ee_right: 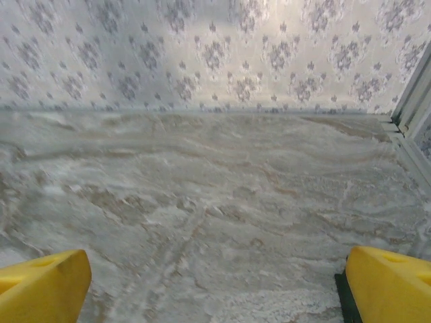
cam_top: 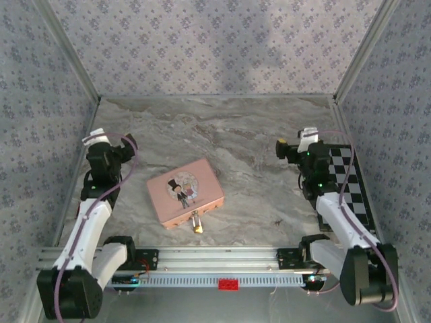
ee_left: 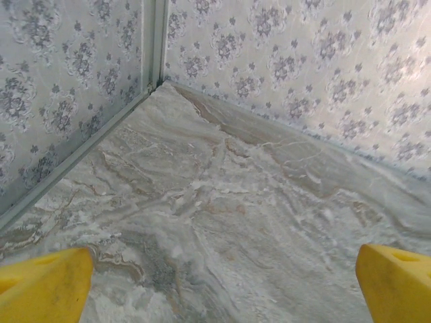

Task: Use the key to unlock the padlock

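Currently, left fingers stand wide apart, yellow tips at the bottom corners of the left wrist view. Nothing is between them; bare marble table lies ahead, with a wallpapered corner beyond. From above, the left arm sits raised near the left wall, well apart from the pink box. Box lies closed, slightly left of centre, skewed. Padlock lies on the table touching the box's near edge, brass body toward the rail. A thin silvery piece sits between it and the box, too small to tell more. Right fingers are equally wide, holding nothing, over bare table near the right wall. Checkered mat lies under the right arm.
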Controlling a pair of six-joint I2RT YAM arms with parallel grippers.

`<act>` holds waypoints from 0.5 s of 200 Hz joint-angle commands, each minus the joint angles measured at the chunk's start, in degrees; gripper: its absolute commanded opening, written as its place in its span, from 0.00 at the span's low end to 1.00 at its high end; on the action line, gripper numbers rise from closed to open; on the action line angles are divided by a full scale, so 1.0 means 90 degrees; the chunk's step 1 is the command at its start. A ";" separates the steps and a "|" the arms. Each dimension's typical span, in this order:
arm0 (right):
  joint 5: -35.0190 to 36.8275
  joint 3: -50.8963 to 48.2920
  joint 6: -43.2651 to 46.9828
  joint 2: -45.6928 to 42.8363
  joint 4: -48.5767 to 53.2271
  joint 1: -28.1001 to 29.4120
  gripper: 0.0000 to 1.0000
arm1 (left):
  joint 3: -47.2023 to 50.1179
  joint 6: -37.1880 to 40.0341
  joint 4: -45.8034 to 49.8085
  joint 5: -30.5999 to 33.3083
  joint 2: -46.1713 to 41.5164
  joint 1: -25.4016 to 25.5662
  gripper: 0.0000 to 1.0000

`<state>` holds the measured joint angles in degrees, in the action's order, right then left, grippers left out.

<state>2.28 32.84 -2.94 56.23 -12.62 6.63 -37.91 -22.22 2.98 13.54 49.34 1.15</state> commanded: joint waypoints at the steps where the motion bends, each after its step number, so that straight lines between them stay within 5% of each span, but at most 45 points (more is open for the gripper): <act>1: -0.0105 0.0731 -0.0958 -0.0460 0.1732 0.0015 0.99 | -0.0388 -0.0979 0.1700 0.0131 -0.0531 0.0005 1.00; 21: -0.0117 0.1020 -0.1527 -0.0778 0.2461 -0.0013 0.99 | -0.0360 -0.1713 0.2361 0.0299 -0.1172 -0.0039 1.00; 41: 0.0056 0.0971 -0.3088 -0.1162 0.3302 -0.0143 0.99 | -0.0062 -0.1429 0.2176 -0.0535 -0.1866 -0.0123 1.00; 58: -0.0665 0.0960 -0.2909 -0.1376 0.3240 -0.0428 0.99 | 0.0130 -0.1379 0.2178 -0.1045 -0.2347 -0.0127 1.00; 100: -0.0551 0.1351 -0.2759 -0.1462 0.4375 -0.0026 0.99 | 0.0232 -0.1268 0.2389 -0.2608 -0.2219 -0.0063 1.00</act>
<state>-1.76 42.19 -25.96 43.86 18.46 3.84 -36.18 -33.54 21.78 1.10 26.98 0.34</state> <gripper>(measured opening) 0.990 0.999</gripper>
